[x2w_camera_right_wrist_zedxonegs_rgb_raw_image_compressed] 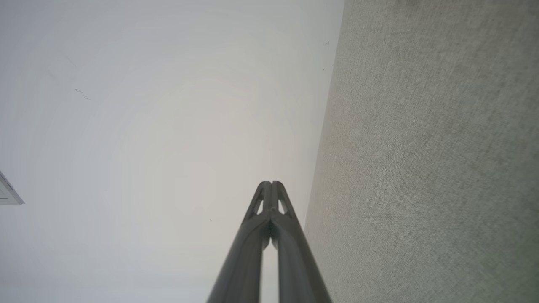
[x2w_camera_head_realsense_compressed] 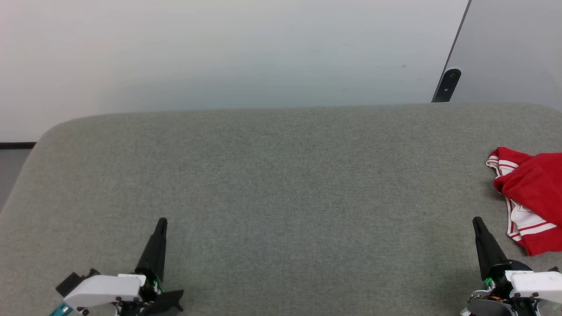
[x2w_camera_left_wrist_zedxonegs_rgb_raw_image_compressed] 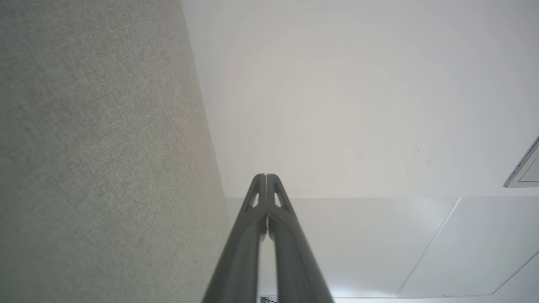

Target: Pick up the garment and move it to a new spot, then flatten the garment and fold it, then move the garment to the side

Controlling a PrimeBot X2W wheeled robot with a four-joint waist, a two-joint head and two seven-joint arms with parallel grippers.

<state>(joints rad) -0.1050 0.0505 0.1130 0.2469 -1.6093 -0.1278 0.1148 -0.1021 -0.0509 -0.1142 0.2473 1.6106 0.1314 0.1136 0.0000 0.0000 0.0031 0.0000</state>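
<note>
The garment (x2w_camera_head_realsense_compressed: 531, 193), bright red with white striped bands, lies bunched at the right edge of the grey fabric surface (x2w_camera_head_realsense_compressed: 281, 184), partly cut off by the head view's edge. My right gripper (x2w_camera_head_realsense_compressed: 477, 221) stands shut and empty just left of it, near the front. My left gripper (x2w_camera_head_realsense_compressed: 162, 222) rests shut and empty at the lower left, far from the garment. In the left wrist view the left gripper (x2w_camera_left_wrist_zedxonegs_rgb_raw_image_compressed: 266, 176) has its tips pressed together, and the right wrist view shows the right gripper (x2w_camera_right_wrist_zedxonegs_rgb_raw_image_compressed: 272, 184) the same way.
A pale wall (x2w_camera_head_realsense_compressed: 219, 52) rises behind the grey surface. A dark bracket (x2w_camera_head_realsense_compressed: 448, 84) and a grey panel (x2w_camera_head_realsense_compressed: 513, 48) stand at the back right. The surface rounds off at its back left corner (x2w_camera_head_realsense_compressed: 48, 131).
</note>
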